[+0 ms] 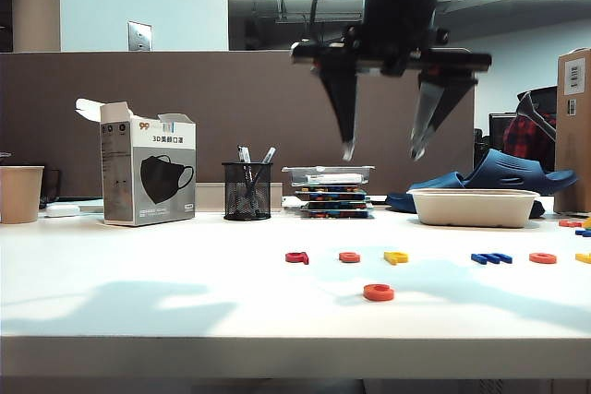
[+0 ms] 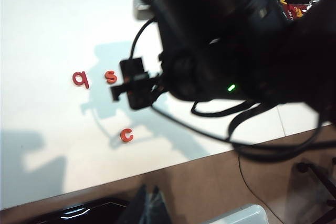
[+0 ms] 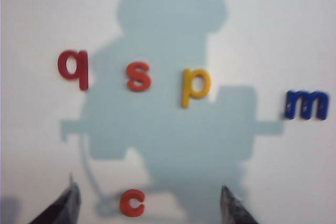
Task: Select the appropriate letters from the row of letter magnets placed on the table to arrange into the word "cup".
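Nearest the exterior camera, an orange c (image 1: 378, 292) is seen lying flat on the white table (image 1: 138, 320), alone and set forward of the row of letters. In that row, from left to right, a red q (image 1: 296, 256), an orange s (image 1: 349, 256), a yellow p (image 1: 395, 256) and a blue m (image 1: 491, 257) are found, followed by another orange letter (image 1: 543, 257) whose shape cannot be read. The yellow u cannot be picked out with certainty. High above the row, the right gripper (image 1: 381, 149) is held pointing down with its fingers spread wide and nothing between them; in the right wrist view its two fingertips (image 3: 69, 203) are seen on either side of the c (image 3: 132, 203), well clear of it. The left gripper (image 2: 149, 203) is shown only as dark tips at the edge of its own view, off the table's front edge, and it is shut on nothing. Behind the letters, a mask box (image 1: 148, 173), a mesh pen holder (image 1: 247, 190), a paper cup (image 1: 20, 193), a pale tray (image 1: 474, 207) and a blue slipper (image 1: 503, 175) are placed.
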You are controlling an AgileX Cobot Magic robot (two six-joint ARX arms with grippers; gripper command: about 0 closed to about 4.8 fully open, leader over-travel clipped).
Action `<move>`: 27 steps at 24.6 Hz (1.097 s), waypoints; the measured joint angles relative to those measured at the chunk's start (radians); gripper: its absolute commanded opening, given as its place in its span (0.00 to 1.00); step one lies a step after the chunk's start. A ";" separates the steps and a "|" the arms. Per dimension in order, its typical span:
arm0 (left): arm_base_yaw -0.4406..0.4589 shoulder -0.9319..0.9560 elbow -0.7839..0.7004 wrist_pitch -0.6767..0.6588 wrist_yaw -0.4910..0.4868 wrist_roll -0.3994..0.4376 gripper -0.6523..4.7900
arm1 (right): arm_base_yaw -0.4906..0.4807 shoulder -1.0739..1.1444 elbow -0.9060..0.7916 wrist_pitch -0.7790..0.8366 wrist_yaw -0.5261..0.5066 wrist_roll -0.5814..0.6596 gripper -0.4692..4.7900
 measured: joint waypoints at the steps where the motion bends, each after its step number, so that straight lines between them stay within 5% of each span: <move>1: 0.000 0.000 0.000 0.000 0.000 0.000 0.11 | -0.018 0.000 0.026 -0.017 0.001 -0.018 0.73; 14: 0.000 0.000 0.000 0.000 0.000 0.000 0.11 | -0.124 -0.009 0.174 -0.148 0.116 -0.153 0.73; 27: 0.000 0.000 0.000 0.000 0.000 0.000 0.11 | -0.309 -0.011 0.180 -0.203 0.048 -0.209 0.69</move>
